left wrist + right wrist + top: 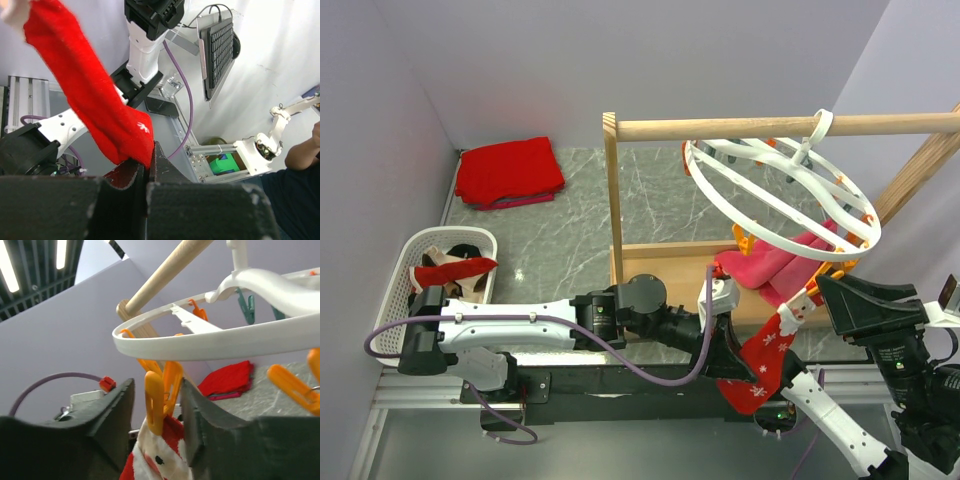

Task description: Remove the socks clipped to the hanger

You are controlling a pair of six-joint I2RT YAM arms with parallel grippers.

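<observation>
Red sock [763, 362] — white snowflakes, white cuff; white hanger [225, 342], orange pegs [155, 400] — pink sock [775, 265].

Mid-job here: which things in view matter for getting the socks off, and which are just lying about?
Job: hanger; red sock, pinched by left hand; its orange peg, straddled by right hand; pink sock; basket.
Lying about: red cloth; rail (only holds the hanger).

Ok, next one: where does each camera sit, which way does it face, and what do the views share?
Top external: above and behind, looking down on the table; left arm, right arm, hanger and red-and-white sock show.
Left wrist: looks roughly level along the left gripper, shut on the sock's lower end.
Right wrist: looks up at the hanger; the right gripper has its fingers flanking the orange peg.
Shared: the sock, in all three.
</observation>
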